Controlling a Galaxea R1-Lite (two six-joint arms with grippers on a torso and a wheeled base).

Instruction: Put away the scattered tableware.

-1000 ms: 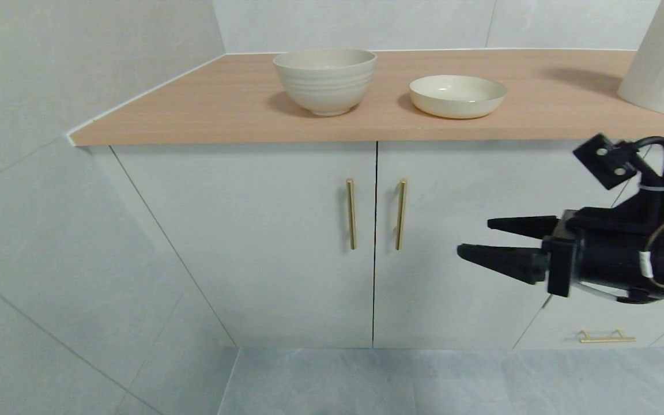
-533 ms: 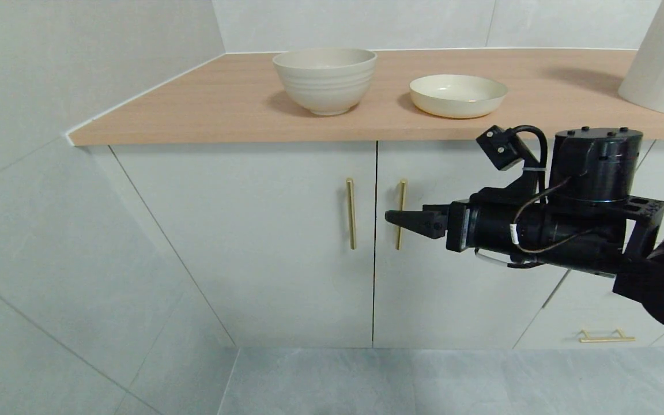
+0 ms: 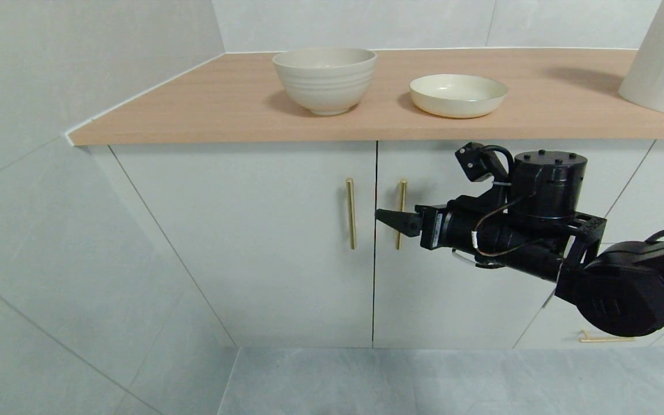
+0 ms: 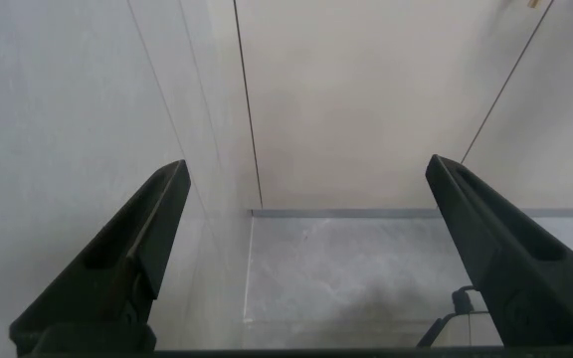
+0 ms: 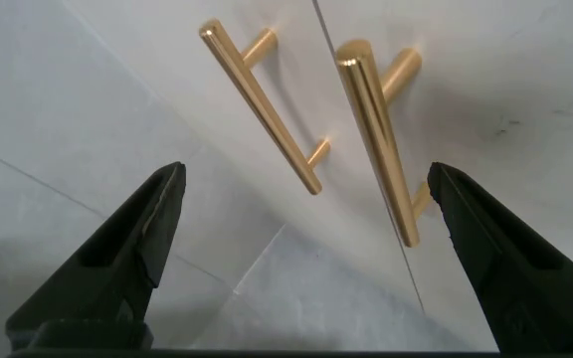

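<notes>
R gripper (image 3: 392, 219) hangs just in front of the right door handle (image 3: 402, 193), fingers wide apart. L gripper (image 4: 306, 169) is also spread, facing the floor (image 4: 366, 268). Bowl (image 3: 325, 80) is at 11 o'clock and dish (image 3: 457, 95) at 1, both on the countertop (image 3: 193, 115). Prob. glazed ceramic: stiff, slick, breakable, so pinch at the rim. R wrist view gives the jaw gap w/ both handles ahead; head view gives the tableware's spot.

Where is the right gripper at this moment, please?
In the head view, right of centre, the right gripper sits open before the right door's gold handle, below the shallow dish.
</notes>
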